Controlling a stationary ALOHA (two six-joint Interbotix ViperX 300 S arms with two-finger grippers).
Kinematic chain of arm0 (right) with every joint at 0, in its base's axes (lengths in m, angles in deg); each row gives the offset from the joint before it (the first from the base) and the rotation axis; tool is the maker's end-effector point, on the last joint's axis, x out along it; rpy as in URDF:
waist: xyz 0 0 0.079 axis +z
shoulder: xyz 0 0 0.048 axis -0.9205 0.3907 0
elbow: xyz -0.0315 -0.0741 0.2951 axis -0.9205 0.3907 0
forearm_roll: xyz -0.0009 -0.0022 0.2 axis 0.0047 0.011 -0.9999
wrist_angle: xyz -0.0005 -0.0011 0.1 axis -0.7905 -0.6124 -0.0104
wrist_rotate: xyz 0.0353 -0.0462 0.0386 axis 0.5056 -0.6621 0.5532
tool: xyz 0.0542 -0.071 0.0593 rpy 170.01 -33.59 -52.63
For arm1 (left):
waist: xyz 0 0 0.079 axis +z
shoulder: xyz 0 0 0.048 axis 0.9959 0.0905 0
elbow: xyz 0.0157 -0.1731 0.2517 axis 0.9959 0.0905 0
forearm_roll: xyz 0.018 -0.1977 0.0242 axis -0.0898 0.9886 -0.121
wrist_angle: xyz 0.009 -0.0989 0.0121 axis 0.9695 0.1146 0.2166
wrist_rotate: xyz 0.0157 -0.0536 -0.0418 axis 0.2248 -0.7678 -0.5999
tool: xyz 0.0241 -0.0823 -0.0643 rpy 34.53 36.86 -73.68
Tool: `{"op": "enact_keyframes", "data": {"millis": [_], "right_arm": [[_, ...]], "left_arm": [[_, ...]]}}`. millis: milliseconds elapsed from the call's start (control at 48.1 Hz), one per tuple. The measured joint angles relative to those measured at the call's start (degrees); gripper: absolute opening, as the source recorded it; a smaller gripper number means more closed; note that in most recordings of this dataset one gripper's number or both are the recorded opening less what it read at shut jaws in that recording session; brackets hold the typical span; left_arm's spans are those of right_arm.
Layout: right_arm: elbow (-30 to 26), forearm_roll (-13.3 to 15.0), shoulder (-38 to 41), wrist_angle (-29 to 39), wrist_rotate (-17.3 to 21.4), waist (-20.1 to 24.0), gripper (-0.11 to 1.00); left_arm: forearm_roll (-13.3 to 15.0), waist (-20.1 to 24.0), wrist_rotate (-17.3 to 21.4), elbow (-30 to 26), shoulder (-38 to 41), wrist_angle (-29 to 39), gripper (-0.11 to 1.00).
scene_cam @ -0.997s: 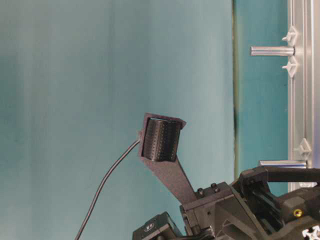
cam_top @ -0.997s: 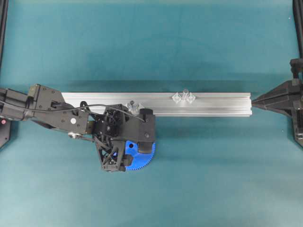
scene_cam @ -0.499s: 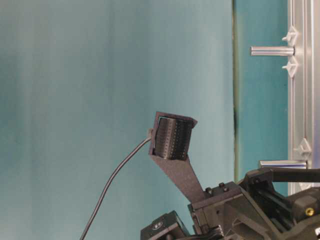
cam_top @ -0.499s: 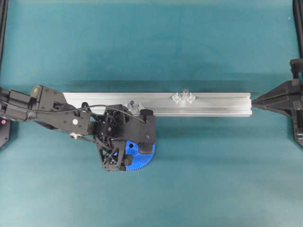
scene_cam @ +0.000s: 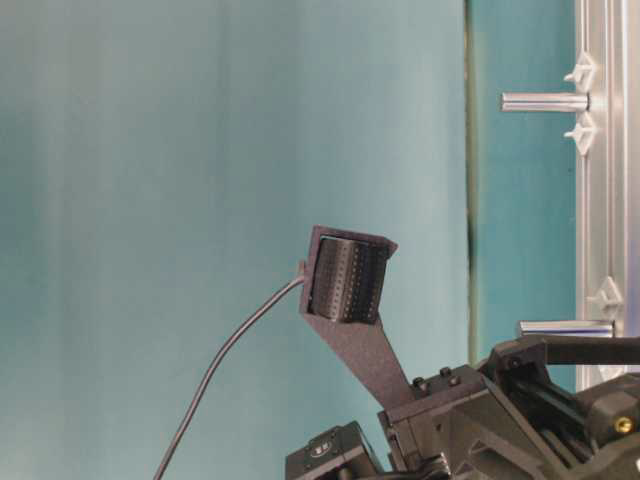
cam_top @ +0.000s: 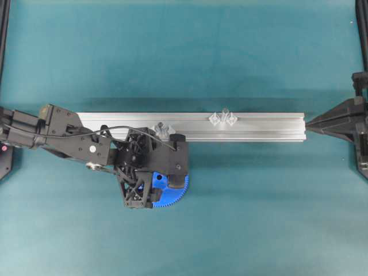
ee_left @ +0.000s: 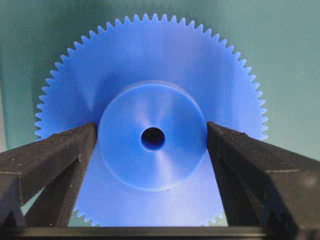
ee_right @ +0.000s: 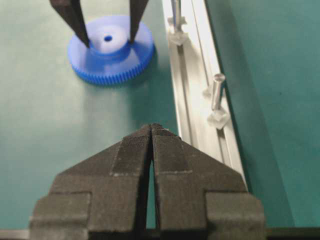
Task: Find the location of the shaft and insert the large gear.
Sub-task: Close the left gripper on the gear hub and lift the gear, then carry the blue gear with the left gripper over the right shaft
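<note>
Jaws on left gripper (ee_left: 152, 134): apart, one black finger (ee_left: 55, 155) at 9 o'clock and the other at 3 o'clock of the gear's raised hub, tips right at the hub's edge. Impossible to tell whether pressing on it or only beside it. Jaws on right gripper (ee_right: 151, 131): together, pads closed on each other with nothing between.

Teal mat (cam_top: 230, 52) across the whole overhead view. On it, a long aluminium rail (cam_top: 270, 129) lying from 9 to 3 o'clock through the middle. Left arm (cam_top: 63, 135) reaching in from the 9 o'clock edge, crossing the rail's near end. Right gripper parked at the 3 o'clock edge, pointing at the rail's tip, well apart from the gear.

Large gear (cam_top: 174, 194): bright blue, flat on the mat, hub up with a small centre hole, just beside the rail at its 6 o'clock side, partly hidden under the left gripper from overhead.

Shaft (cam_top: 225, 113): upright on the rail near its middle, between two clear diamond pieces, at roughly 2 o'clock from the gear and apart from it. Second pin (cam_top: 161, 127) on the rail at about 12 o'clock from the gear, close to the left gripper.
</note>
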Motion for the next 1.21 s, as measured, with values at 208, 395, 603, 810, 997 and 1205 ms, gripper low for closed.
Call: {"op": "enact_keyframes", "data": {"millis": [208, 395, 603, 810, 997, 1205], "right_arm": [[0.09, 0.0, -0.62, 0.0, 0.0, 0.09, 0.05], [0.18, 0.09, -0.97, 0.0, 0.0, 0.0, 0.05], [0.44, 0.0, -0.97, 0.0, 0.09, 0.0, 0.05], [0.88, 0.0, -1.14, 0.09, 0.09, 0.0, 0.05], [0.97, 0.09, -1.14, 0.09, 0.09, 0.0, 0.05], [0.97, 0.0, -1.23, 0.09, 0.0, -0.09, 0.05]], "left_arm": [[0.0, -0.44, 0.18, -0.79, 0.09, 1.14, 0.71], [0.0, -0.44, 0.35, -1.14, 0.09, 0.97, 0.71], [-0.09, -0.35, 1.41, -1.41, -0.79, 0.44, 0.71], [-0.09, -0.26, 1.93, -2.2, -4.75, 0.35, 0.71], [0.0, 0.62, 2.72, -4.22, -8.17, 0.35, 0.71], [0.0, 4.04, 4.66, -6.86, -10.11, 0.35, 0.71]]}}
